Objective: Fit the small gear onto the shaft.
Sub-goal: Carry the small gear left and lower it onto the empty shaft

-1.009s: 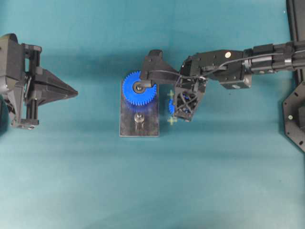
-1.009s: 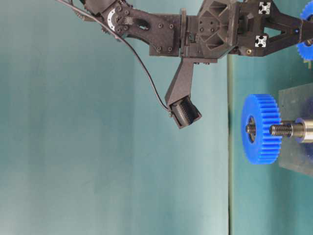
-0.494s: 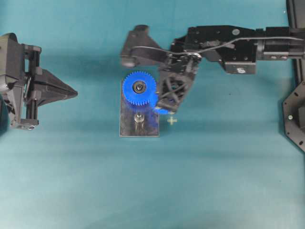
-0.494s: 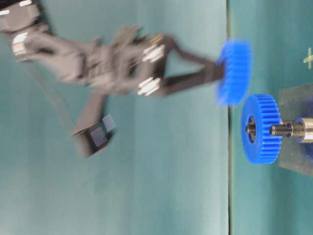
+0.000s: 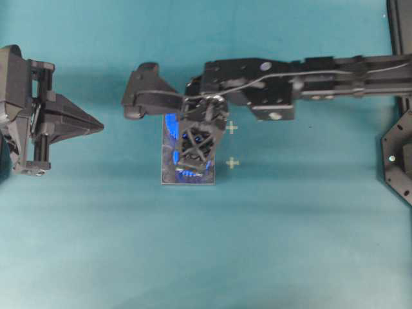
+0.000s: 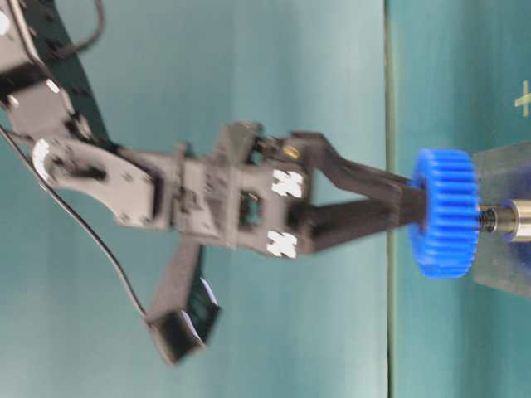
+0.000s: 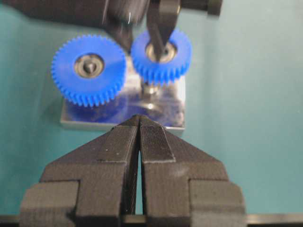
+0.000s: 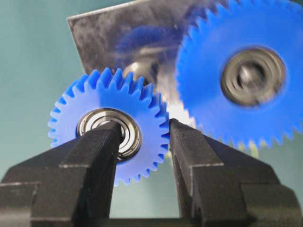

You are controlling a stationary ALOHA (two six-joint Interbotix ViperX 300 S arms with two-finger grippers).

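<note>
My right gripper is shut on the small gear: one finger sits in its silver bearing ring, the other is against its teeth. In the table-level view the small gear hangs at the tip of the shaft. I cannot tell whether the shaft is inside the bore. In the left wrist view the small gear is above the shaft on the grey plate. My left gripper is shut and empty, well to the left of the plate.
The larger blue gear sits on the plate beside the shaft, its teeth close to the small gear's. It also shows in the right wrist view. My right arm spans the table from the right. Two yellow crosses mark the cloth.
My right gripper has swung left with the small gear, from beside the plate's right edge to over the shaft. The left arm has not moved.
</note>
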